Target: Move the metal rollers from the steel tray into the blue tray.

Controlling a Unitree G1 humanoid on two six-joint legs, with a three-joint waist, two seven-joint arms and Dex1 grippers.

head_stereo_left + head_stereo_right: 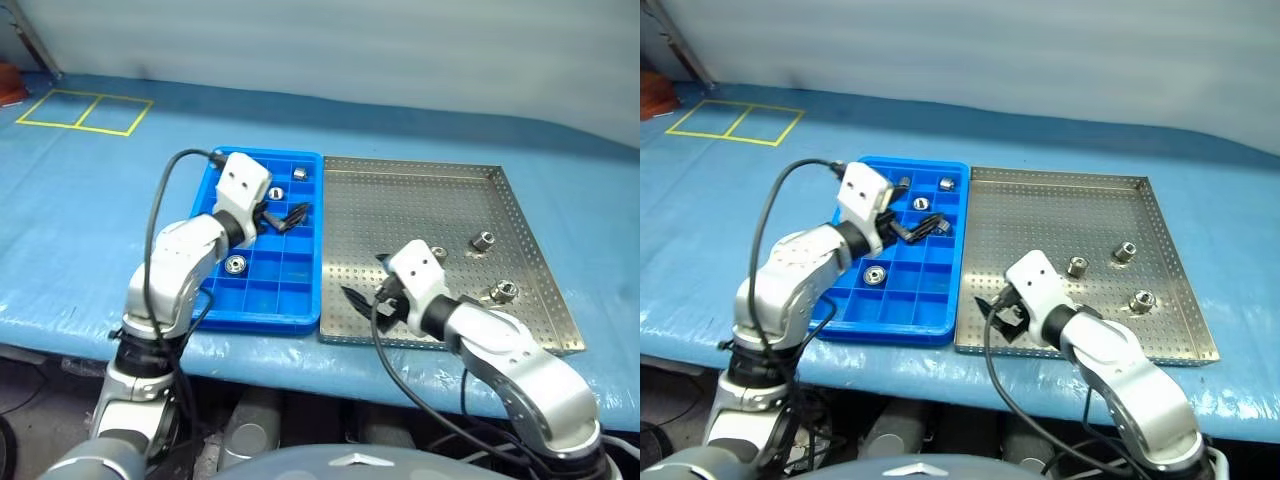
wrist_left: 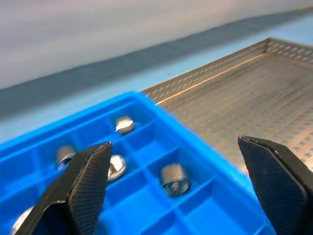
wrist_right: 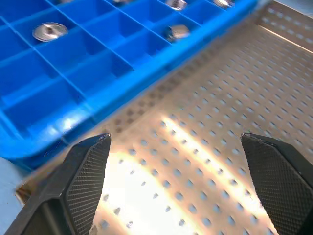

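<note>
Hovering low over the steel tray's (image 1: pixel 1060 215) near corner, the right gripper (image 1: pixel 996 312) is gaping wide and empty; it should be aiming squarely over one roller (image 1: pixel 1077 266) before closing. Three rollers are lying beyond it. Over the blue tray (image 1: pixel 895 325), the left gripper (image 1: pixel 924 226) is spreading empty.

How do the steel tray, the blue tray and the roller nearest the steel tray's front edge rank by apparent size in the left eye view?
1. steel tray, largest
2. blue tray, narrower and clearly smaller, though the left arm covers part of it
3. roller, tiny beside both trays
</note>
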